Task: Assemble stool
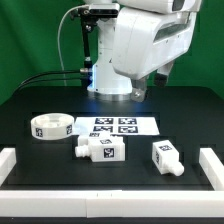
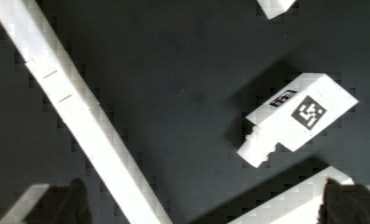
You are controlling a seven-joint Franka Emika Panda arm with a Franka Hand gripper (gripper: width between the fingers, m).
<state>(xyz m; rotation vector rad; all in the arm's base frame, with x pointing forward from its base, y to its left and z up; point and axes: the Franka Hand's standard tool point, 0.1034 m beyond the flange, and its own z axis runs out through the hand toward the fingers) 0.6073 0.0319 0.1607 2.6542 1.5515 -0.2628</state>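
The round white disc seat (image 1: 48,126) lies flat at the exterior view's left. Two block legs (image 1: 100,151) lie close together in front of the marker board (image 1: 115,125). A third leg (image 1: 165,156) lies apart at the exterior view's right. In the wrist view one tagged leg (image 2: 292,115) lies on the black table, well below my gripper (image 2: 200,210). The dark fingertips (image 2: 49,205) stand far apart at the frame's corners. The gripper is open and empty. In the exterior view the fingers show below the arm's white body.
White border rails line the table at the exterior view's left (image 1: 10,165), right (image 1: 210,165) and front (image 1: 110,205). One rail (image 2: 84,110) runs across the wrist view beside the leg. The robot base (image 1: 105,60) stands behind the marker board.
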